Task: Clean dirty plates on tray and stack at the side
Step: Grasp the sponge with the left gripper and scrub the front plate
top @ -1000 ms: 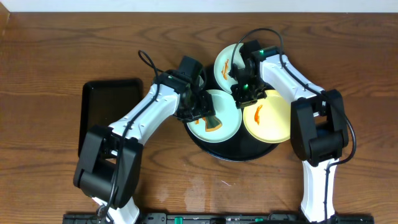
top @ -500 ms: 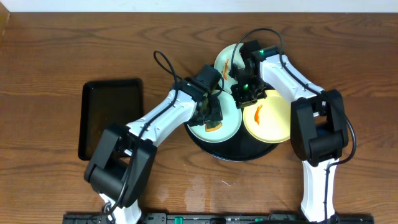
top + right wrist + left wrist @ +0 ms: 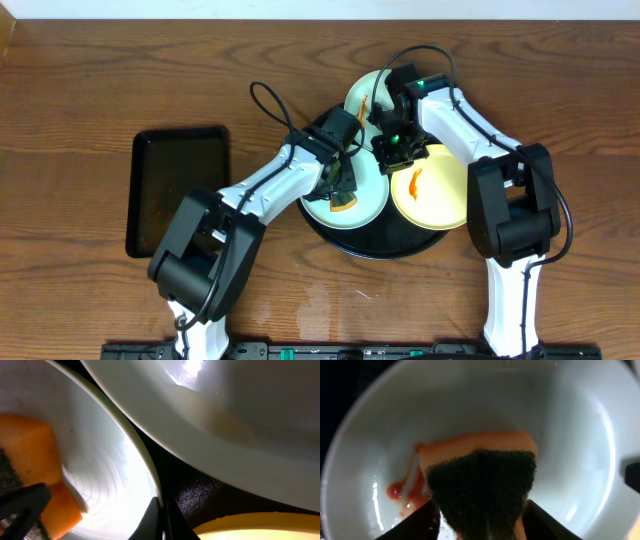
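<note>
Three plates lie on the round black tray point(image 3: 372, 250). The front pale blue plate point(image 3: 368, 205) carries an orange smear point(image 3: 402, 492). My left gripper point(image 3: 340, 183) is closing on an orange sponge with a dark scouring side point(image 3: 482, 485) that lies on this plate point(image 3: 570, 435). My right gripper point(image 3: 396, 155) is shut on the same plate's rim point(image 3: 161, 510). The far pale blue plate point(image 3: 362, 92) and the pale yellow plate point(image 3: 440, 195) each show an orange smear.
A smaller black rectangular tray point(image 3: 180, 190) lies on the wooden table to the left. In the right wrist view the far blue plate point(image 3: 225, 405) and the yellow plate point(image 3: 250, 527) sit close around the pinched rim, with bare tray point(image 3: 200, 490) between them.
My left gripper has come down to the sponge on the plate. The right gripper has stayed pinched on the rim.
</note>
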Tool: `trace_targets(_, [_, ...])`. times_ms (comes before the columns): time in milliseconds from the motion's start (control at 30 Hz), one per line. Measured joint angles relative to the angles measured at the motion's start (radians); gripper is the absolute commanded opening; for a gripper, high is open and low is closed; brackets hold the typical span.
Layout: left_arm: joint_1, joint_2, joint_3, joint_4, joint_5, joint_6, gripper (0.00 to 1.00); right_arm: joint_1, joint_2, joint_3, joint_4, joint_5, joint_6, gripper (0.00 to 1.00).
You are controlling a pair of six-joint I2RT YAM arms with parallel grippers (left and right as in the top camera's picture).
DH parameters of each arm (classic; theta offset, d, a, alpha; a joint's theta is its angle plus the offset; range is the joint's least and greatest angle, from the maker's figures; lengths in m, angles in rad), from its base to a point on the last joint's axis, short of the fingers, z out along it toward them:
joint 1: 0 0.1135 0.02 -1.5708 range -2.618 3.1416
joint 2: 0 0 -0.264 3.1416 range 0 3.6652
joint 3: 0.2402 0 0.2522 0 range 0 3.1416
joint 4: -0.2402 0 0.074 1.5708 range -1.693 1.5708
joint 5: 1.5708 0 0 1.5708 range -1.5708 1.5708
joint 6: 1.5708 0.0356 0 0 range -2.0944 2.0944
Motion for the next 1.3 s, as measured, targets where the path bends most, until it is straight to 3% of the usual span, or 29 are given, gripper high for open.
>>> trace_targets(100, [-0.005, 0.003, 0.000, 0.005, 0.001, -0.009, 0.26, 0.000, 0.000, 0.000, 0.000, 0.000, 0.000, 0.01])
trace_targets(167, [-0.005, 0.003, 0.000, 0.008, 0.001, -0.011, 0.08, 0.000, 0.000, 0.000, 0.000, 0.000, 0.000, 0.01])
trace_targets(733, [-0.005, -0.137, 0.001, 0.014, 0.003, 0.016, 0.08, 0.000, 0.000, 0.000, -0.001, -0.001, 0.000, 0.01])
trace_targets(967, [-0.011, -0.089, 0.000, 0.117, 0.042, 0.016, 0.08, 0.000, 0.000, 0.000, -0.001, -0.002, 0.000, 0.01])
trace_targets(1300, [-0.018, 0.025, 0.000, 0.097, 0.047, 0.016, 0.08, 0.000, 0.000, 0.000, -0.004, -0.005, 0.000, 0.01])
